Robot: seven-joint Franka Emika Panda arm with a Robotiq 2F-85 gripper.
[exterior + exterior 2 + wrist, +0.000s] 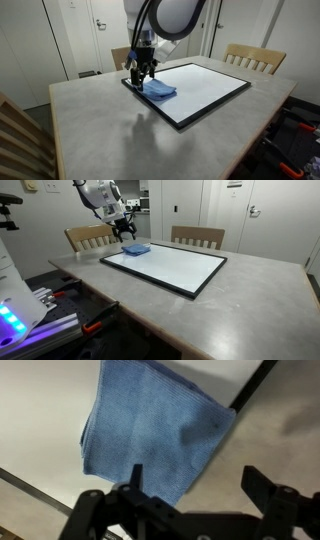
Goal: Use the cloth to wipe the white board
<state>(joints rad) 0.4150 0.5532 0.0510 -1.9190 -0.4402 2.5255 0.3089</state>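
Note:
A blue cloth (159,91) lies folded on the corner of the black-framed white board (205,87), which lies flat on the grey table. In both exterior views my gripper (139,72) hangs just above the board's corner, beside the cloth (136,250) and close to it. In the wrist view the cloth (150,430) fills the upper middle, lying on the white board (30,445). My gripper (197,485) is open and empty, one finger over the cloth's edge, the other over the bare table past the board's frame (255,390).
The white board (165,265) covers much of the grey table (110,130). Two wooden chairs (197,237) stand at the table's far side. A robot base with a lit panel (20,315) stands at one end of the table.

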